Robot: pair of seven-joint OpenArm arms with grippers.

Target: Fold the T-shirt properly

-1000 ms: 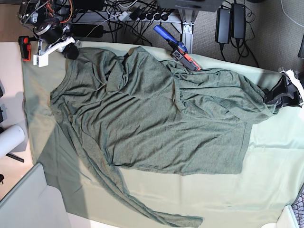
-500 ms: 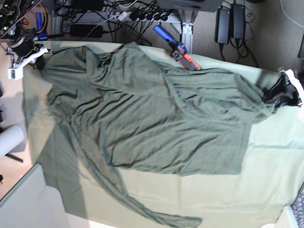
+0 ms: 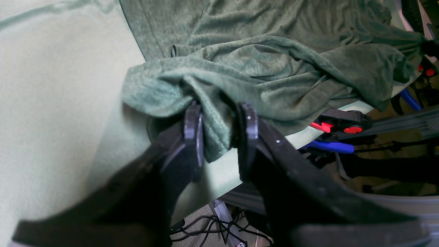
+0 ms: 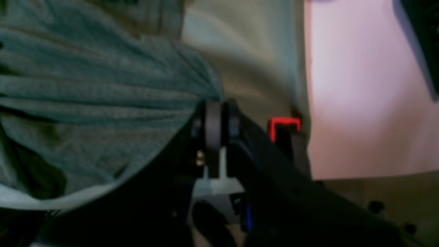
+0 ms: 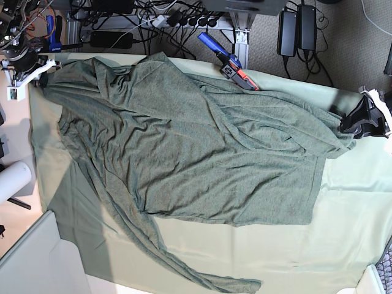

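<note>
The dark grey-green T-shirt (image 5: 184, 141) lies spread and wrinkled across the pale mint tablecloth (image 5: 349, 233), with one long strip trailing toward the front edge. At the right end, my left gripper (image 5: 354, 124) is part open around a bunched fold of the T-shirt; the left wrist view shows that cloth (image 3: 274, 61) between the black fingers (image 3: 193, 133). My right gripper (image 5: 37, 75) holds the far-left back corner of the shirt. In the right wrist view its jaws (image 4: 217, 127) are pressed together on the gathered cloth (image 4: 85, 103).
A blue and orange clamp (image 5: 229, 61) grips the table's back edge, with cables and power bricks (image 5: 297, 27) on the floor behind. A white roll (image 5: 12, 180) lies off the left side. A red clamp (image 4: 284, 125) sits beside the right gripper.
My right gripper has pulled its corner of the shirt further left toward the back corner, drawing the folded-over cloth flatter. The left gripper has stayed where it was.
</note>
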